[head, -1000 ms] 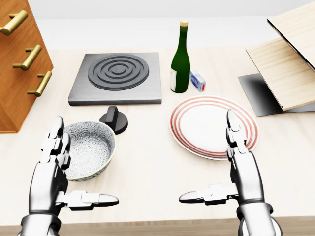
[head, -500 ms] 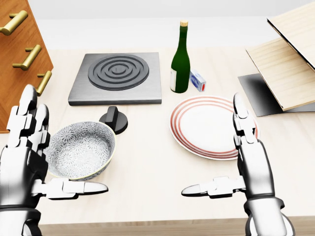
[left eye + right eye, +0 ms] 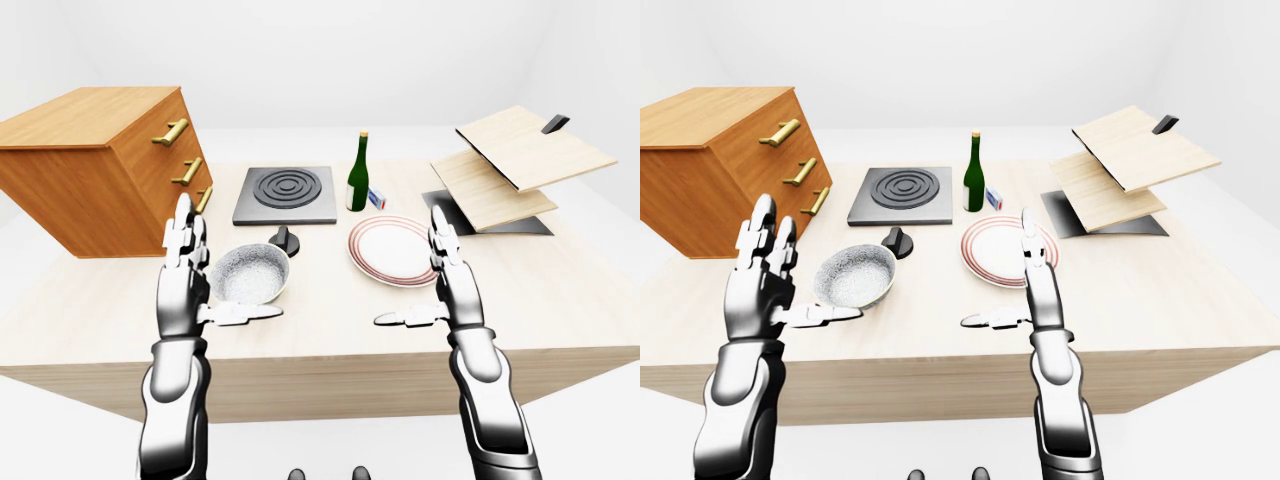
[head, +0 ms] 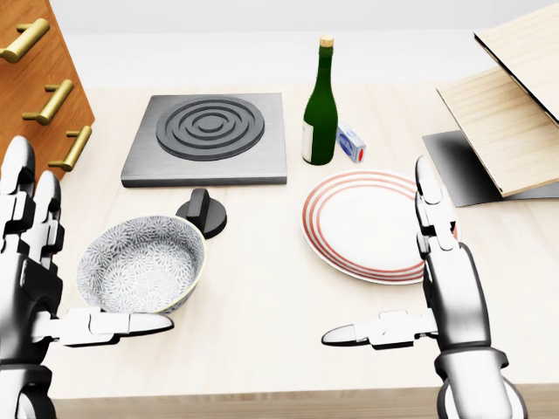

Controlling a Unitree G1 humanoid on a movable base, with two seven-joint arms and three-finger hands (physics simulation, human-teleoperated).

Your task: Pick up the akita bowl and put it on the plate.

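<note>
We've got our left hand just beside the bowl and right hand near the plate, fingers spread on both; bowl's on the surface.

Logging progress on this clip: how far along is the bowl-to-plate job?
Done: nothing yet; the akita bowl sits on the table, apart from the plate. In hand: the left hand, open, stands beside the bowl without gripping it; the right hand hovers open. Left: grasp, lift, set on plate.

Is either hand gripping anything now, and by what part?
Nothing is held. Left hand is open beside the akita bowl; right hand is open too.
</note>
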